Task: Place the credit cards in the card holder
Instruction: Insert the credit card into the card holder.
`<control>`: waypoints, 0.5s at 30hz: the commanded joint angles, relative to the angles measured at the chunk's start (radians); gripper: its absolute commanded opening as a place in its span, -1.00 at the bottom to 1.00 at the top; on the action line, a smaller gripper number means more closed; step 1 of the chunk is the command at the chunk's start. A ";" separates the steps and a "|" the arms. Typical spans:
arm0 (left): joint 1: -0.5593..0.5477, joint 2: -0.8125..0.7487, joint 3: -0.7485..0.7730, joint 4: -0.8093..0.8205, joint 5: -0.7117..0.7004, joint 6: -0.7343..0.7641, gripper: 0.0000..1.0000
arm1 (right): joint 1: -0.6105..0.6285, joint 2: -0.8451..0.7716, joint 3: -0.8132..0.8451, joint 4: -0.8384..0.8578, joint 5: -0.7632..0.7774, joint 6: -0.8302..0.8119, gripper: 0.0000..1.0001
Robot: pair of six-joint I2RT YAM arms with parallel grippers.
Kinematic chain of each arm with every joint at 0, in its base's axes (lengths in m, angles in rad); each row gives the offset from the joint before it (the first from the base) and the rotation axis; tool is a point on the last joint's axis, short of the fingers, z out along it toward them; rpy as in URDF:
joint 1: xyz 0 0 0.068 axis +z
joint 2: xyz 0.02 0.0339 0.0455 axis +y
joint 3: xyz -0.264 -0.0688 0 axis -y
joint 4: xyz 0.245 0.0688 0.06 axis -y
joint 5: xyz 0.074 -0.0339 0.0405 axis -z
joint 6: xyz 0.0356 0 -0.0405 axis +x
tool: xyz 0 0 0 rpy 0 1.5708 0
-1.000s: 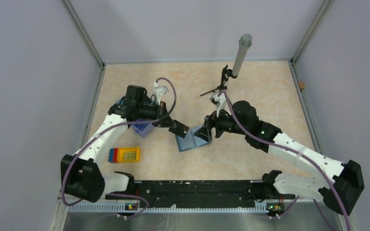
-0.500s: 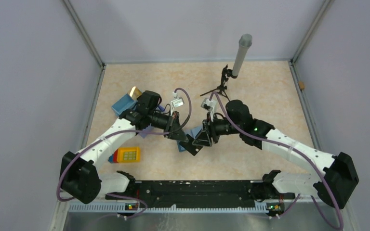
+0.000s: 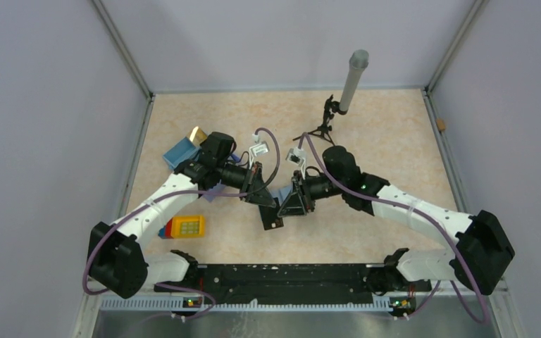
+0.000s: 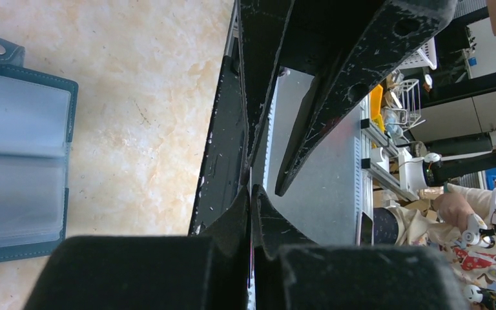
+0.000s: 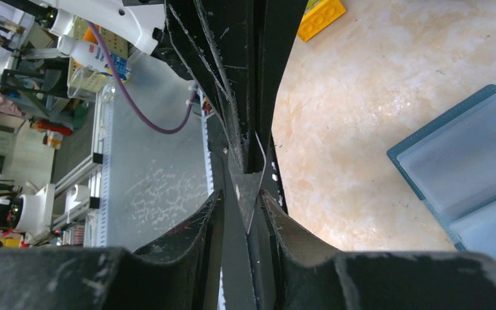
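Black card (image 3: 273, 217): roughly flat in mid-air at the centre of the top view, near the card holder, not in it.
Card holder (image 4: 19, 161): lies open on the table at the left edge of the left wrist view; from above it is mostly hidden by the grippers.
Left gripper (image 4: 252, 200): pressed together on the card's edge.
Right gripper (image 5: 240, 197): a second ago spread wide and apart from the left; now tip to tip with it, jaws narrowed astride the card, gap still showing.
Reading: looks like a handover in progress; insertion not yet begun.

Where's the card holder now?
The card holder lies open at the left edge of the left wrist view, beside the left gripper holding a black card.
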 commanded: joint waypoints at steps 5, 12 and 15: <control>-0.006 -0.035 -0.010 0.061 0.038 -0.007 -1.00 | -0.004 0.012 -0.046 0.176 -0.025 0.059 -0.53; -0.005 -0.047 -0.019 0.099 0.053 -0.035 -1.00 | -0.005 0.047 -0.078 0.271 0.012 0.111 -0.36; -0.005 -0.051 -0.019 0.102 0.036 -0.040 -1.00 | -0.005 0.053 -0.091 0.319 0.010 0.140 -0.38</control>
